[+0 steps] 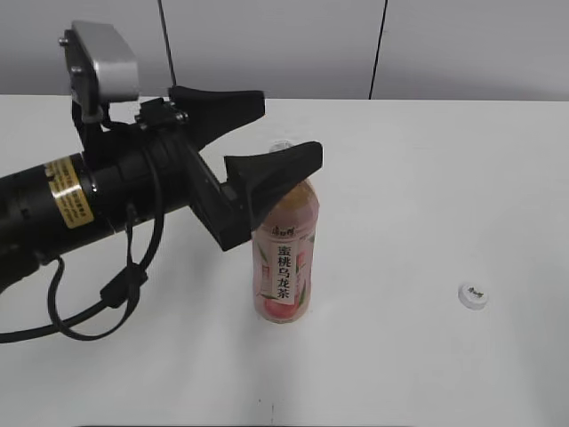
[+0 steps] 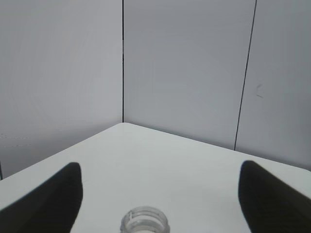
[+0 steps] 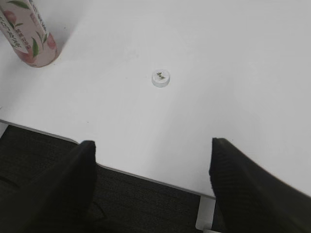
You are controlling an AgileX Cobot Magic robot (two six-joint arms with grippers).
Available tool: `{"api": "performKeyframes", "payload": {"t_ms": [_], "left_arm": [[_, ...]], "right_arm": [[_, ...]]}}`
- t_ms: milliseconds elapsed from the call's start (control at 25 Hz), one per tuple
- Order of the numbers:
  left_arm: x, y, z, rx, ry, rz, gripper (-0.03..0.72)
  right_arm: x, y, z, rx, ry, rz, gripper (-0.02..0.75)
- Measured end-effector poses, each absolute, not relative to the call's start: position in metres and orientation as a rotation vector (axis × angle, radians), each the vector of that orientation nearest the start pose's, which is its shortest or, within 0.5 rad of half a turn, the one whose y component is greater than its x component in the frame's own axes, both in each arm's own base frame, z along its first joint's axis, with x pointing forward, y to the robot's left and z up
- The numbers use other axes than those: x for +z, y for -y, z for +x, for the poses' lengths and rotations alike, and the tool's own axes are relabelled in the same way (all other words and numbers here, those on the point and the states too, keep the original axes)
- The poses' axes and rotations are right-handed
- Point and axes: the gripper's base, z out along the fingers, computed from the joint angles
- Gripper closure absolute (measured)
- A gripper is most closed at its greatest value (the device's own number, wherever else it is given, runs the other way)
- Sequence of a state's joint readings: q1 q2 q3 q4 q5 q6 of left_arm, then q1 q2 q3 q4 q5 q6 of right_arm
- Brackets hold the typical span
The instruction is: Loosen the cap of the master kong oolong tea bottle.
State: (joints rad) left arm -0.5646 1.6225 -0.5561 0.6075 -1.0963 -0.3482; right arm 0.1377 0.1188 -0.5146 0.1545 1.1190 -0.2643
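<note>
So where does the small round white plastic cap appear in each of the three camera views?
Exterior view: the small round white plastic cap lies on the white table, low on the right, apart from the bottle.
Left wrist view: not in it; only the bottle's open threaded neck shows at the bottom edge.
Right wrist view: the cap lies above the centre, logo up.
Shared landmark: the slim clear plastic tea bottle with the pink peach label, at top left in the right wrist view.

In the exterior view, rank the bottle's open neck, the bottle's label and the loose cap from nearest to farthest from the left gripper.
Measured from the open left gripper:
1. Open neck of the master kong oolong tea bottle, between the fingers.
2. Label, lower on the bottle, below the gripper.
3. Cap, lying alone on the table, far right.
</note>
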Motion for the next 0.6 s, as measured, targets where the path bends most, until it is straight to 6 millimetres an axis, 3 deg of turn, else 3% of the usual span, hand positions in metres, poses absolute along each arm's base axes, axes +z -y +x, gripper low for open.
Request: {"api": "performKeyframes", "payload": {"t_ms": [600], "left_arm": [[0.269,0.17,0.195,-0.801,-1.43,0.783,0.096]], "right_arm": [[0.278,-0.014,0.007,0.119,-2.151,-0.441,0.188]]}}
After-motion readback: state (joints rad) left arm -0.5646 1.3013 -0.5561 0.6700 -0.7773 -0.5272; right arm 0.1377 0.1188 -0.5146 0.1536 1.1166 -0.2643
